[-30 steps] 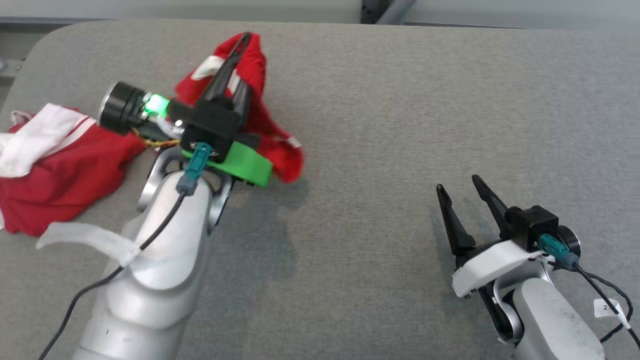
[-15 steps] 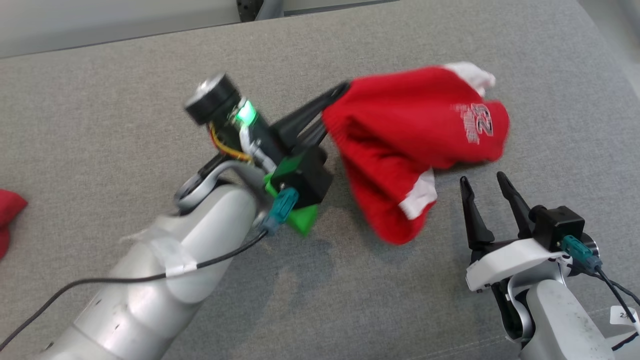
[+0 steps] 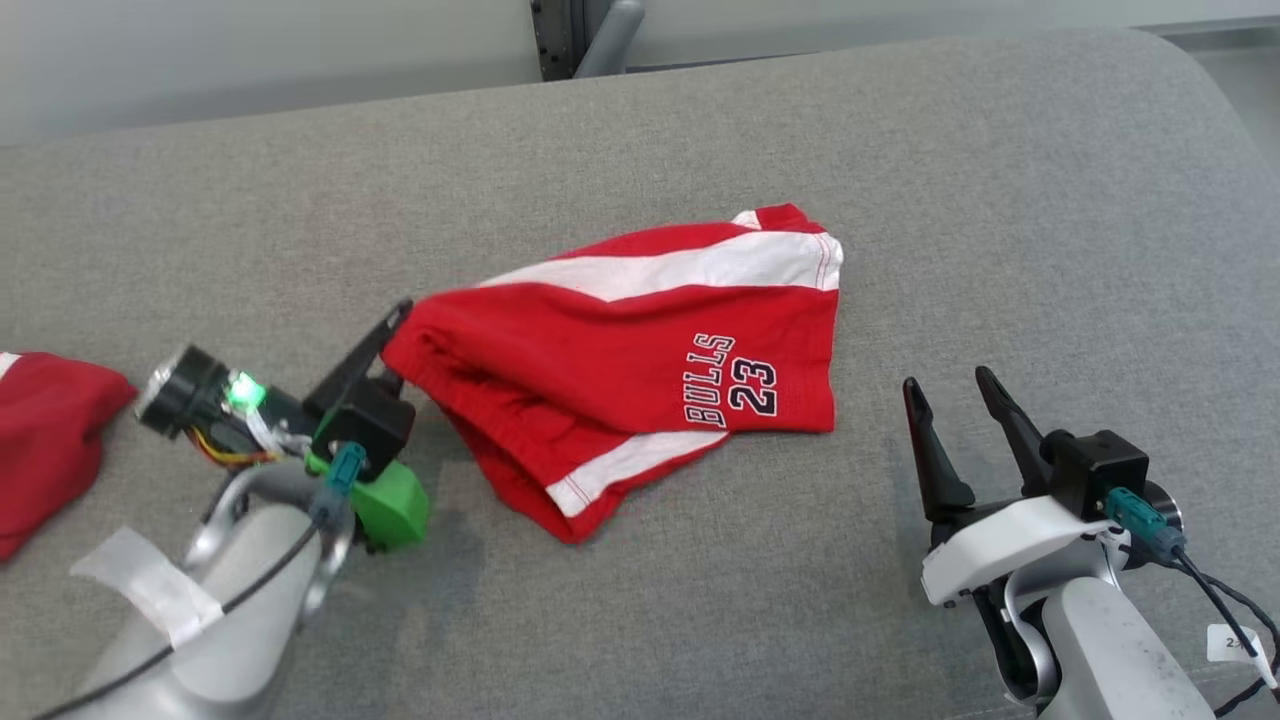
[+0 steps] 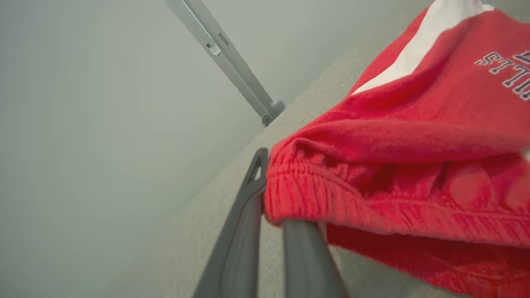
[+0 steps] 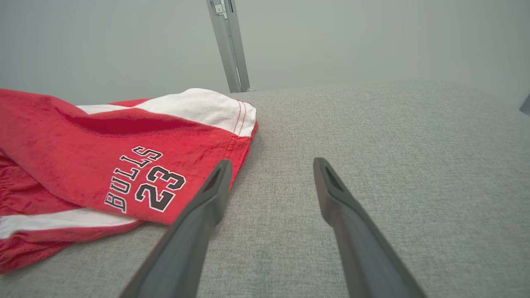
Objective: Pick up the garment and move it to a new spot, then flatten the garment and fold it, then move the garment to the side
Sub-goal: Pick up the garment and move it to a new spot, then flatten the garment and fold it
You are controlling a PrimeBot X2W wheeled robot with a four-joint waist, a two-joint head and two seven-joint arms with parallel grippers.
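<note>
The garment (image 3: 640, 350) is a pair of red shorts with white side stripes and "BULLS 23" printed on one leg. It lies mostly spread on the grey padded table (image 3: 1000, 200), near the middle. My left gripper (image 3: 398, 318) is at the shorts' left end, shut on the elastic waistband. In the left wrist view the waistband (image 4: 331, 194) is bunched over the left gripper (image 4: 271, 198). My right gripper (image 3: 947, 382) stands open to the right of the shorts and holds nothing. In the right wrist view the right gripper (image 5: 273, 163) is just right of the printed leg (image 5: 136, 182).
Another red garment (image 3: 45, 440) lies at the table's far left edge. A grey metal post (image 3: 600, 30) rises behind the table's far edge. Bare grey surface stretches to the right of the shorts and in front of them.
The shorts hung bunched from my left gripper in the air; now they lie spread on the table, the gripper low at their left end. The head camera has also turned. The right gripper stays open.
</note>
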